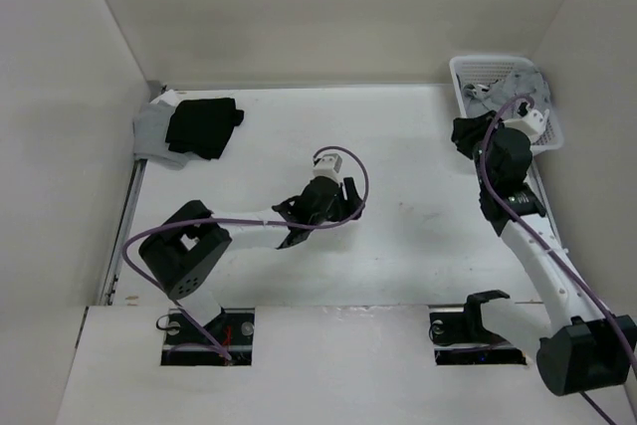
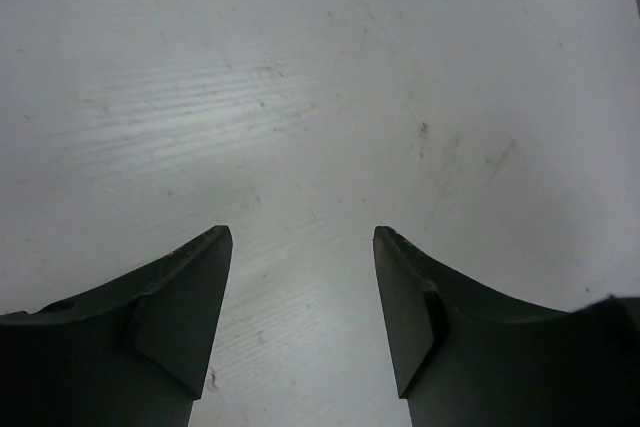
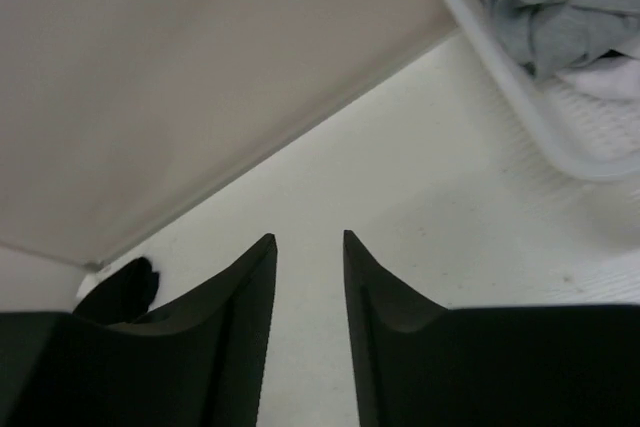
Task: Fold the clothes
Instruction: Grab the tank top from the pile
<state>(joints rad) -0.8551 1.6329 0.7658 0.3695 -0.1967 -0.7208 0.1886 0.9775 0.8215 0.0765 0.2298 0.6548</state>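
Your left gripper is part open and your right gripper is closing, both empty, while the soft mid-grey knit tank top lies bunched in the white plastic basket, so a careless grab may drag out the neighbouring white cloth.

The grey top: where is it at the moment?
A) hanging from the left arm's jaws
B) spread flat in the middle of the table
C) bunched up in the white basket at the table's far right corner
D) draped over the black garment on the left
C: the grey top lies crumpled inside the white basket, not on the bare table.
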